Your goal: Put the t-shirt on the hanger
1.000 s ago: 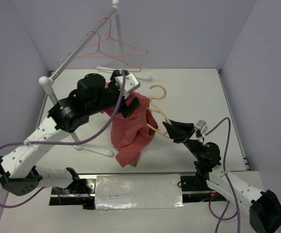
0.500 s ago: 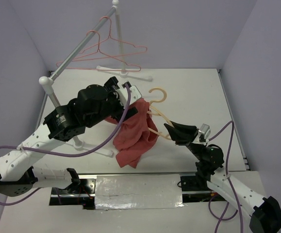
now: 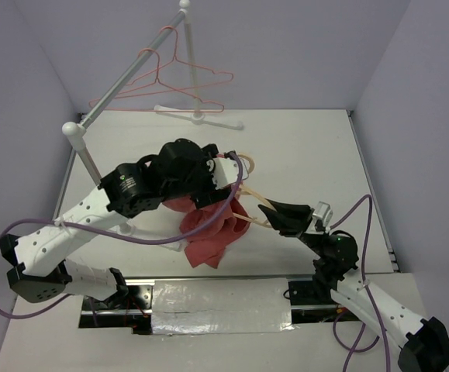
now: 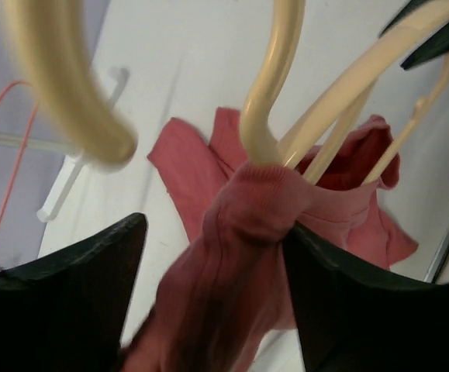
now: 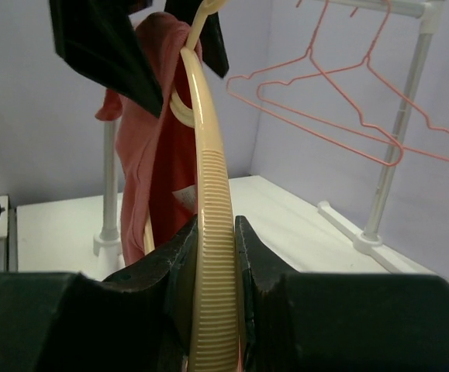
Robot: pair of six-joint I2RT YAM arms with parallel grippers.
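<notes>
Step in hand, as I judge it: seating the collar at the neck of the hanger and drawing the cloth out along its arms. The right gripper [image 5: 215, 225] is clamped tight on one ribbed arm of the hanger [image 5: 207, 139], which runs up and away from its fingertips to the hook. The left gripper [image 4: 215, 226] stands wide apart, straddling the hook's root. The t-shirt [image 4: 240, 232] is bunched between its jaws. The right-hand finger looks to be against the cloth, with a sliver of gap at the other, so nothing is pinched yet. To do this well, I would close on the ribbed collar alone, just below the hook, taking care not to catch the plastic stem. Then pull the cloth down and outward along the free arm while the right gripper holds the hanger level. A tilt would probably let the shirt slide off the low end. The shirt is faded red and soft, and gathered into a thick roll at the collar. The rest hangs in loose folds beneath the left gripper, its lowest fold near the table [image 3: 309, 147] or on it; I cannot tell which. The hanger is pale beige and thick, with a rounded hook that blurs close above the left jaws. Thin pink wire hangers [image 3: 185, 81] hang on a rail well beyond both grippers.
</notes>
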